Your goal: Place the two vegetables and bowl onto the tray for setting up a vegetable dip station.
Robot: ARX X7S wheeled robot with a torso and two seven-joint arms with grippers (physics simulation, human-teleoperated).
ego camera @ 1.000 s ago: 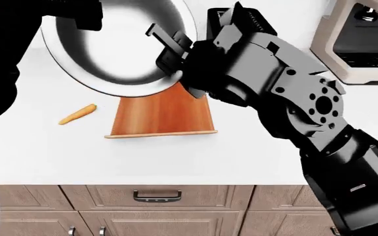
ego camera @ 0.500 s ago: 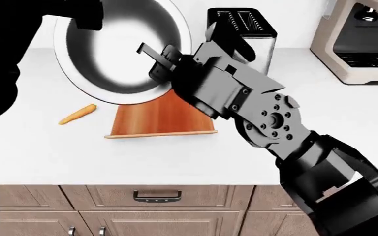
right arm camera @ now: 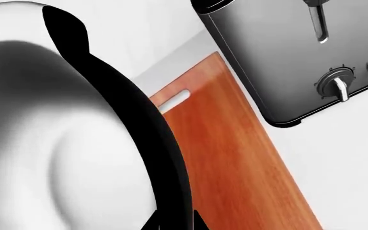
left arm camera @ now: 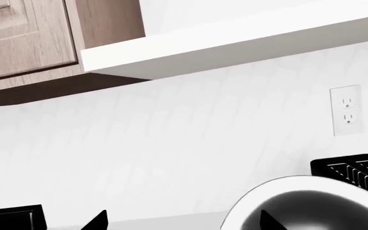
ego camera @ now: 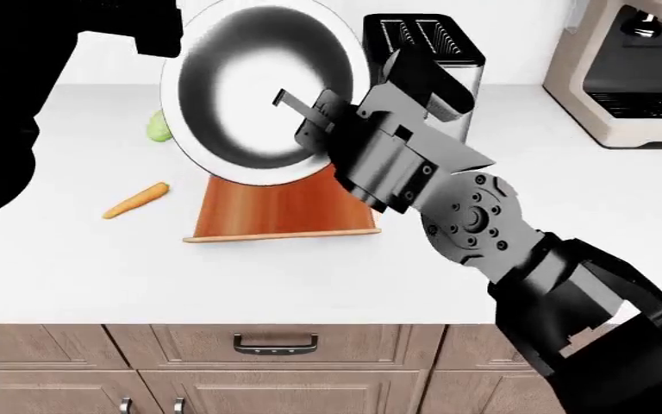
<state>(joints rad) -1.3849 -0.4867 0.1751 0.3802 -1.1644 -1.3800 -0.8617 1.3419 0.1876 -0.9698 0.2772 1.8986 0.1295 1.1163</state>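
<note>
above the flat wooden tray (ego camera: 279, 207), right claw (ego camera: 304, 121) grips shiny round bowl (ego camera: 251, 90)

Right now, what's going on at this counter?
The right gripper holds the steel bowl by its rim, tilted in the air above the wooden tray. The carrot and the green cucumber lie on the counter, off the tray. The left gripper isn't clearly visible.

One word could be read: "Cancel", cut off at the right edge of the right wrist view, on a small label on the silver toaster (right arm camera: 280, 57) beside its dial. Nothing else legible appeared in any view.
</note>
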